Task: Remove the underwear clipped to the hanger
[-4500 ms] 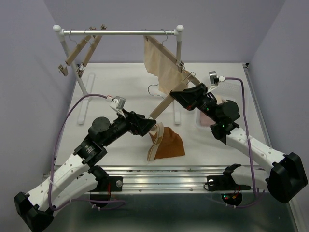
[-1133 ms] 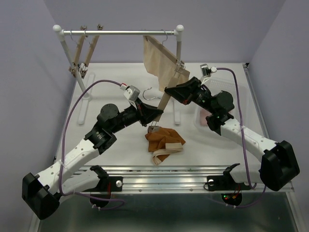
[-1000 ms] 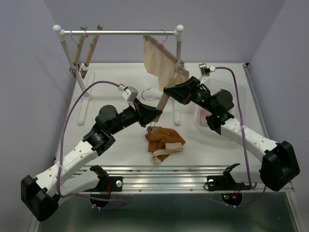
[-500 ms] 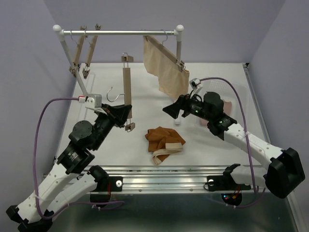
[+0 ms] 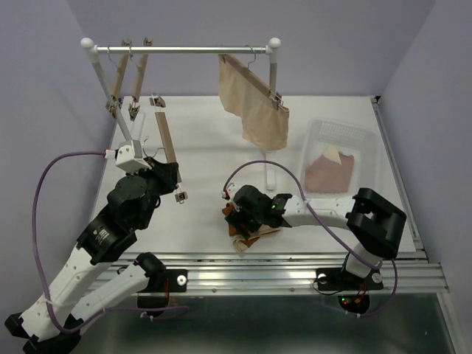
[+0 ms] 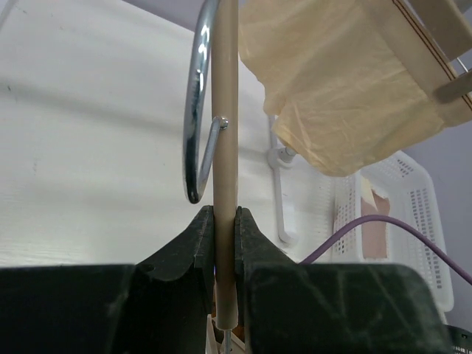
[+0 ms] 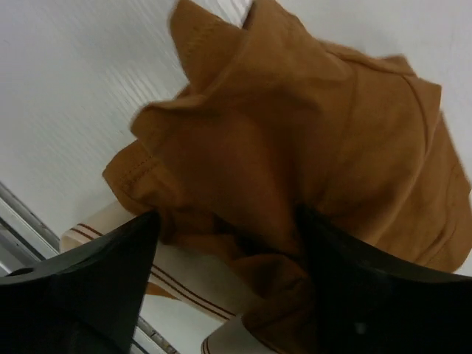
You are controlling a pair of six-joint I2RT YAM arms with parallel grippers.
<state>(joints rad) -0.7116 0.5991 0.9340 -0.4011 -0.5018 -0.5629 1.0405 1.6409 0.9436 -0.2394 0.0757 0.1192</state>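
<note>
The right pincer [image 7: 227, 214] is spread open, one finger on each side of the rust-brown brief [image 7: 295, 125], which lies crumpled on the worktop [image 5: 199, 192] near the front edge. The cloth looks light, limp and not slippery. It should bunch rather than resist, so a pinch on the thick middle fold would likely hold better than one on the striped waistband.

The left pincer [image 6: 225, 221] is clamped on the wooden bar of an empty hanger [image 6: 225, 110], held over the worktop's left side.

The beige brief [image 5: 254, 103] hangs clipped under the rail [image 5: 184, 50]. Its clips [image 5: 280, 102] probably need squeezing, not tugging. The pale pink brief [image 5: 330, 173] lies in the white basket [image 5: 343, 127]. The rail's right post [image 5: 273, 74] stands near any path from the rust-brown brief to the basket.
</note>
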